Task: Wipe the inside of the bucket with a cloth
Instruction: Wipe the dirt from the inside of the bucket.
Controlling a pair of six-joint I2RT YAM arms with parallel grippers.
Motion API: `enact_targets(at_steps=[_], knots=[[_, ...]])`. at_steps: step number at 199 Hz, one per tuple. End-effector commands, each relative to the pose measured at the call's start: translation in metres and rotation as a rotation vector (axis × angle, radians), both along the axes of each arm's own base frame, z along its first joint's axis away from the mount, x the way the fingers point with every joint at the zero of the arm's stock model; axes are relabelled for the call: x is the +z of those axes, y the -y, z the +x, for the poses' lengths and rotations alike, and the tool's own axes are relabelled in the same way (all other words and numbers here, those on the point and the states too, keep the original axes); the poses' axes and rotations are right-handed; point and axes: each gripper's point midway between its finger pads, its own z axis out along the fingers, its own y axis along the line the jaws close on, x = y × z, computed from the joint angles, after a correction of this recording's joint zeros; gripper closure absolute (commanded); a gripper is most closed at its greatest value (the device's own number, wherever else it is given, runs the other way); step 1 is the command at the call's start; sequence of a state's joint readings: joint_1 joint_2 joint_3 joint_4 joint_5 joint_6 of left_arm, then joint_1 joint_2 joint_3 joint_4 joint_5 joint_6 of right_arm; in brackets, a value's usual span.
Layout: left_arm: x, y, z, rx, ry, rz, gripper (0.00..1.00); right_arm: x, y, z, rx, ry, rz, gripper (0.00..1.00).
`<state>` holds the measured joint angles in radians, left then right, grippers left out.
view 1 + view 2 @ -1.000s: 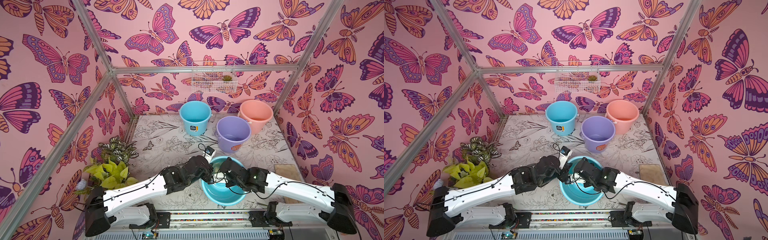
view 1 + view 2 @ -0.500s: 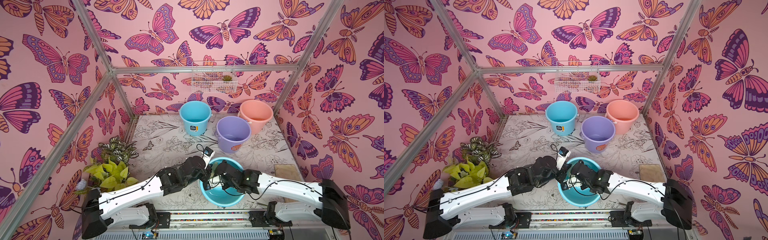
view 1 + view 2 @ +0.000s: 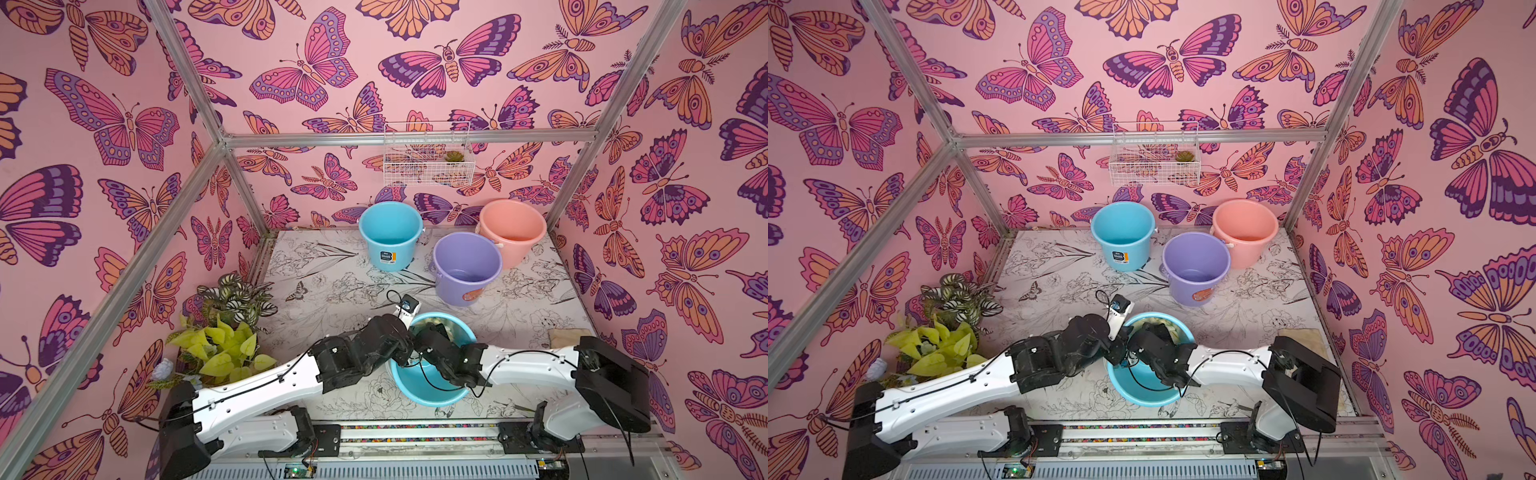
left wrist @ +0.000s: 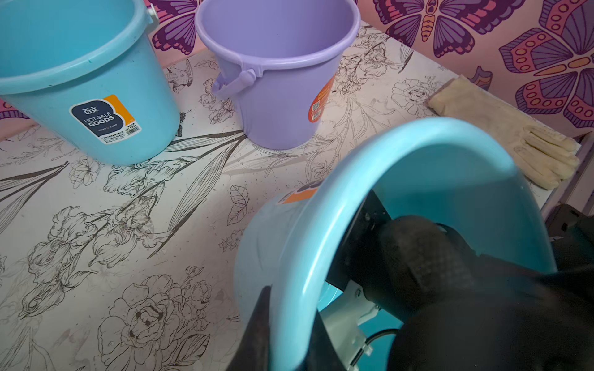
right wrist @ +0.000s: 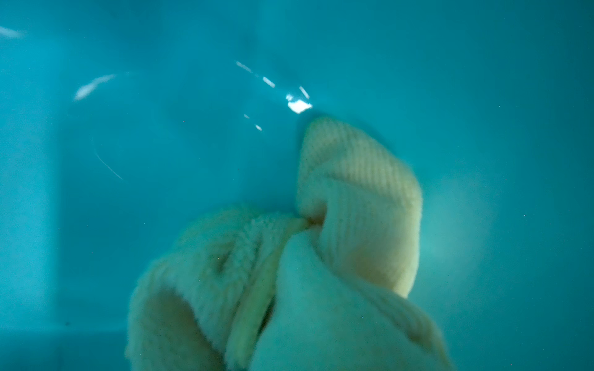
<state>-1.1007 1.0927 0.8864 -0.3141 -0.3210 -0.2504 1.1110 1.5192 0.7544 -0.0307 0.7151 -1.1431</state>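
The lavender bucket (image 3: 465, 270) (image 3: 1196, 266) (image 4: 276, 80) stands upright and untouched mid-table, with an orange sticker on its side. In front of it a sky-blue bucket (image 3: 428, 399) (image 3: 1142, 395) (image 4: 418, 144) is tilted. My left gripper (image 3: 406, 356) (image 3: 1119, 353) (image 4: 289, 308) is shut on its rim, one finger outside and one inside. My right gripper (image 3: 432, 330) (image 3: 1152, 332) reaches into this blue bucket, shut on the pale-yellow cloth (image 5: 353, 192) (image 3: 1154, 320). The bunched cloth presses against the inner wall and hides the right fingers.
A second sky-blue bucket (image 3: 390, 237) and a salmon-pink bucket (image 3: 511, 232) stand at the back. A flat tan glove (image 3: 569, 334) (image 4: 501, 128) lies by the right wall. Potted plants (image 3: 220, 332) fill the left front corner. A wire basket (image 3: 428, 158) hangs on the back wall.
My right arm has folded leftward, carrying the cloth across the inside of the near sky-blue bucket toward its far-left wall. The left gripper keeps hold of the rim.
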Motion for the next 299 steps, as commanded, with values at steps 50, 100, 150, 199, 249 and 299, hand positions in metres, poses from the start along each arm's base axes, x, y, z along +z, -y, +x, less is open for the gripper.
enact_targets(at_steps=[50,100,150,199,249,299], knots=[[0.023,0.026,-0.009,-0.052,-0.011,-0.154,1.00,-0.039,0.061,-0.076,-0.129,-0.480,-0.192,1.00],[0.023,0.025,-0.009,-0.048,-0.007,-0.155,1.00,-0.040,0.052,-0.114,-0.136,-0.731,-0.153,1.00],[0.022,0.026,-0.011,-0.053,-0.011,-0.152,1.00,-0.032,-0.009,-0.117,0.015,-0.781,0.241,1.00],[0.022,0.027,-0.012,-0.051,-0.013,-0.155,1.00,0.000,-0.060,-0.101,0.162,-0.670,0.587,1.00],[0.024,0.024,-0.014,-0.046,-0.008,-0.164,1.00,0.034,-0.075,-0.053,0.130,-0.387,0.775,1.00],[0.025,0.022,-0.013,-0.034,-0.001,-0.166,1.00,0.055,-0.062,-0.013,0.029,-0.127,0.758,1.00]])
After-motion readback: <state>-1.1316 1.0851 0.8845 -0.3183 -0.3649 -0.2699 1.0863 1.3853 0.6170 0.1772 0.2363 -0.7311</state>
